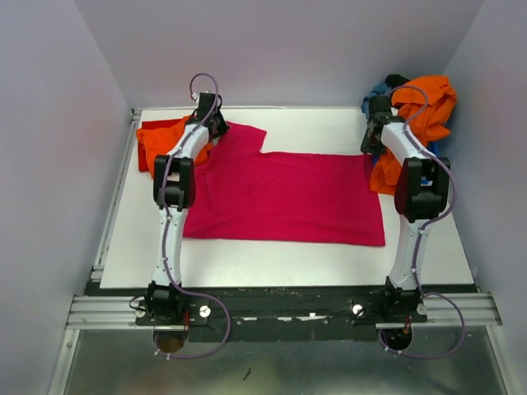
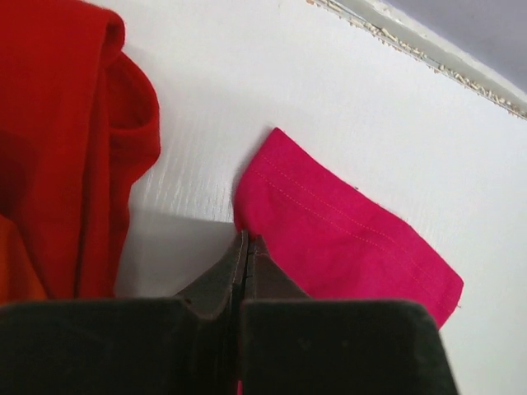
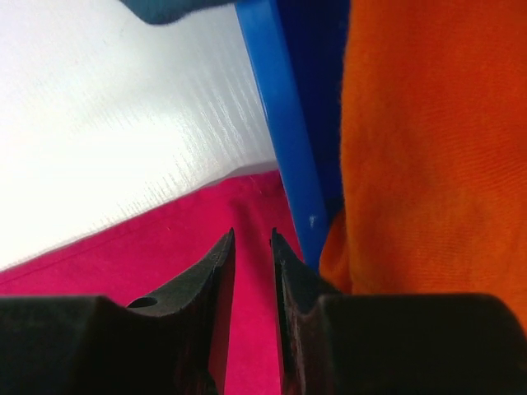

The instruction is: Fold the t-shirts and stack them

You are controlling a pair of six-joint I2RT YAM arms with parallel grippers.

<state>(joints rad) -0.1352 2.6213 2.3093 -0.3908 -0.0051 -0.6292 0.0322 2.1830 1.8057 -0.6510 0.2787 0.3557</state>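
A magenta-pink t-shirt [image 1: 288, 197] lies spread flat across the middle of the table. My left gripper [image 1: 212, 123] is at its back left sleeve [image 2: 346, 230]. Its jaws [image 2: 245, 240] are pressed together on the sleeve's near edge. My right gripper [image 1: 372, 140] is over the shirt's back right corner [image 3: 123, 263]. Its fingers [image 3: 253, 234] stand a narrow gap apart, with the pink cloth showing between them. A red t-shirt [image 2: 66, 123] lies folded at the back left, under an orange one [image 1: 160, 140]. Another orange t-shirt [image 1: 424, 107] is heaped at the back right.
A blue plastic bin [image 3: 284, 148] stands just right of my right gripper, with the orange t-shirt [image 3: 436, 148] hanging over it. The table's raised back edge [image 2: 428, 58] runs close behind the left gripper. Grey walls [image 1: 66, 123] close in the table on three sides.
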